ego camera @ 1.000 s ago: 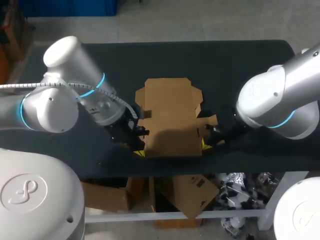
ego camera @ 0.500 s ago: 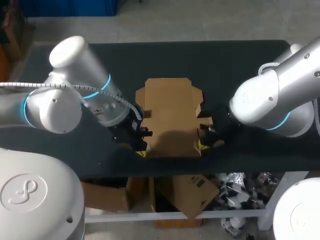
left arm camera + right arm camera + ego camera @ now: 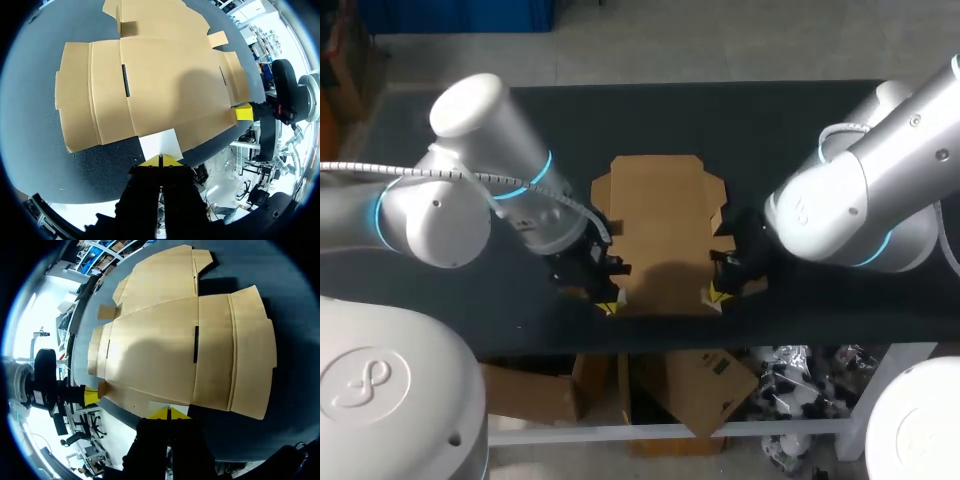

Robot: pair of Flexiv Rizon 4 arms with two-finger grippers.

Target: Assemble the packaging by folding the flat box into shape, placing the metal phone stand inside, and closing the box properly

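Head view | flat box (image 3: 662, 228) at desk (image 3: 770, 130) near edge | left claw (image 3: 608, 305) and right claw (image 3: 713, 296) at its near corners, both closed tip-to-tip against flaps

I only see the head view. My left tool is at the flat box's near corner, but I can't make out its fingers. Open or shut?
Observer: Shut. In the left wrist view the left tool has its yellow tips together, right at the edge of the flat box.
Operator: And the other one?
Observer: The right tool is shut too, tips together at the box's edge.
Operator: Any slots in the cardboard?
Observer: Yes, a narrow dark slot beside a fold line, and a second toward the other side.
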